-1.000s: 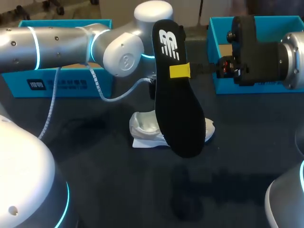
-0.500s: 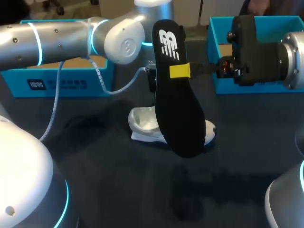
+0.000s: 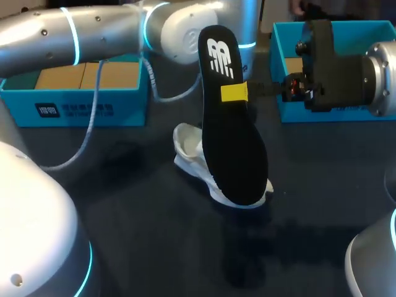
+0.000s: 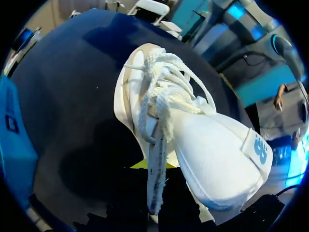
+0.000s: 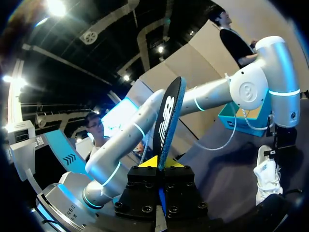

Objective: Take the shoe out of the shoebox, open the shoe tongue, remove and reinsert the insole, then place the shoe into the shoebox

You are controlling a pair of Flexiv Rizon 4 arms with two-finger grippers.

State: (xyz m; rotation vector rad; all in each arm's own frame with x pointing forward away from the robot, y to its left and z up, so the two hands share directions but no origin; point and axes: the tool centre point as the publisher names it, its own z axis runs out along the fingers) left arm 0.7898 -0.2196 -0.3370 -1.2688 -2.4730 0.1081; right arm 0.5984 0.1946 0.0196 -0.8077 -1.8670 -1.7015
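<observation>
**A:** Start at the left. What's there?

**B:** An open blue box (image 3: 80,110) at the far side of the desk (image 3: 142,210). The left arm (image 3: 80,37) reaches past it to the middle, over the shoe (image 3: 189,151).

**A:** Where is the shoe?

**B:** Up off the desk, out of both boxes, hanging aslant and partly hidden behind the insole (image 3: 232,148). In the left wrist view it (image 4: 207,159) sits right ahead of the left jaws. Its tongue looks pulled open and a lace (image 4: 155,169) dangles loose.

**A:** Do the left jaws have it?

**B:** Yes; they are closed on it and hold it up.

**A:** And the insole?

**B:** It's out of the shoe and upright in the air. The right jaws are closed on its edge, nearer its upper end. The right wrist view shows it (image 5: 166,121) edge-on between them. A second blue box (image 3: 297,114) stands at the right.

**A:** How will they handle?

**B:** The shoe looks light, with a soft upper that folds. I'd take it by the heel collar, not the laces. The insole looks thin and bendy, and held far from its lower tip it could buckle going in.
</observation>
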